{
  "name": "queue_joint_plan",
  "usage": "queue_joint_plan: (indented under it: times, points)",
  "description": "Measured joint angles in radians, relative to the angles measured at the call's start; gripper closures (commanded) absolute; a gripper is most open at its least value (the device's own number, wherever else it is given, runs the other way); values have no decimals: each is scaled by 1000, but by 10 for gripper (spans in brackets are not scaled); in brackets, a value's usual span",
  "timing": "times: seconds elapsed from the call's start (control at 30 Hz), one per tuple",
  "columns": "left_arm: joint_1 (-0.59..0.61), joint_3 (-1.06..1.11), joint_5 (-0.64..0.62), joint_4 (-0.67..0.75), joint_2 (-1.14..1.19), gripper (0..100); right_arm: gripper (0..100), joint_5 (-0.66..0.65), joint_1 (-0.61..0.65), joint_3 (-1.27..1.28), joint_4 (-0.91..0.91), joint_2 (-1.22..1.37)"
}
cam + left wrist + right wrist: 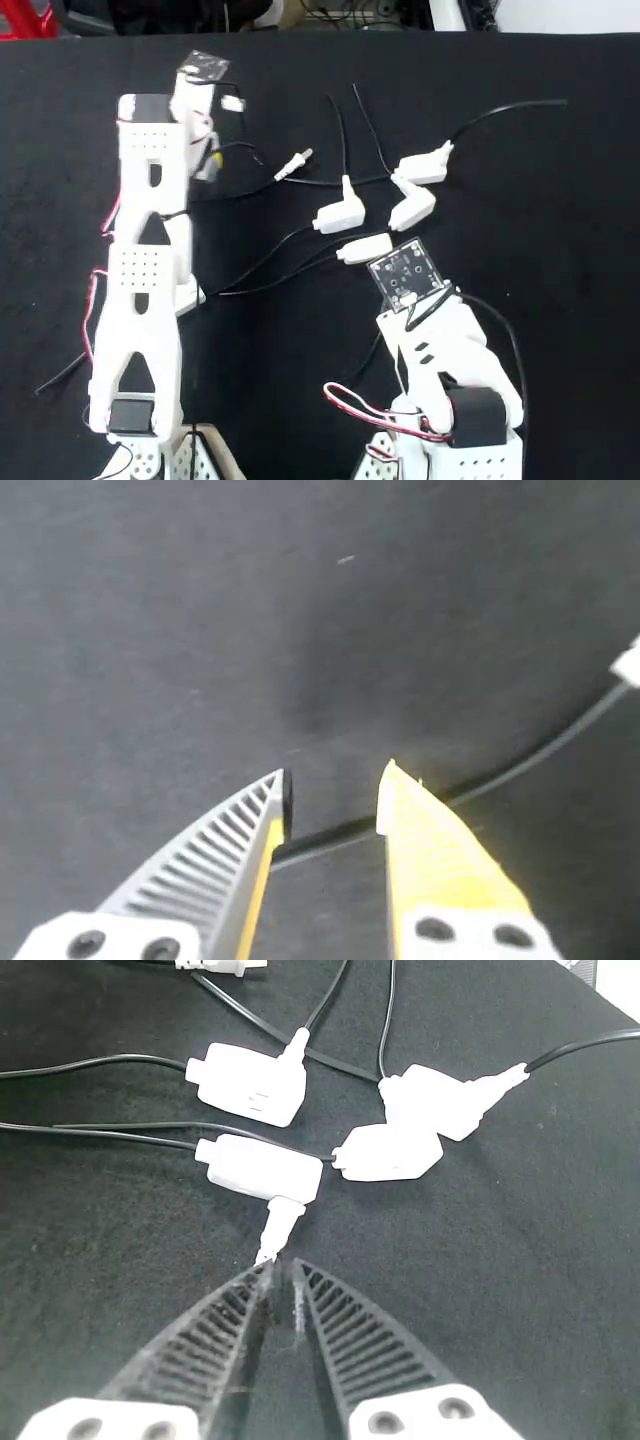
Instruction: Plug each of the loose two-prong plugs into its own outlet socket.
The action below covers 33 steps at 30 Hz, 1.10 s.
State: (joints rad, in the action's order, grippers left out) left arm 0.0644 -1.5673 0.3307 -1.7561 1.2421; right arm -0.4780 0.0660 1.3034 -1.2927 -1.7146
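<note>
The left gripper (335,792) hangs with its fingers released over a thin black cord (330,838) on the desk (560,300). Just right of it lies a loose two-prong plug (293,163). It looks small, light and rigid on a limp lead, and is best pinched across its white body behind the prongs. Further right, four white outlet sockets (340,212) cluster, probably light enough to skid when pushed. The right gripper (282,1278) has its fingers shut on nothing, above the table near the closest socket (262,1165).
</note>
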Motion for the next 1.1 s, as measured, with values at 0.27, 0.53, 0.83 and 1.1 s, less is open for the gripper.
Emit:
queue_joint_plan:
  times: [0.27,0.53,0.83,1.1]
  points:
    - [-117,-52,-32,29,0,733,984,0,-60,0,0,0]
    - [-129,-57,87,8,0,734,984,0,-60,0,0,0]
    - [-117,-57,91,5,0,734,984,0,-60,0,0,0]
    - [-38,28,-20,-2,-104,734,984,0,-60,0,0,0]
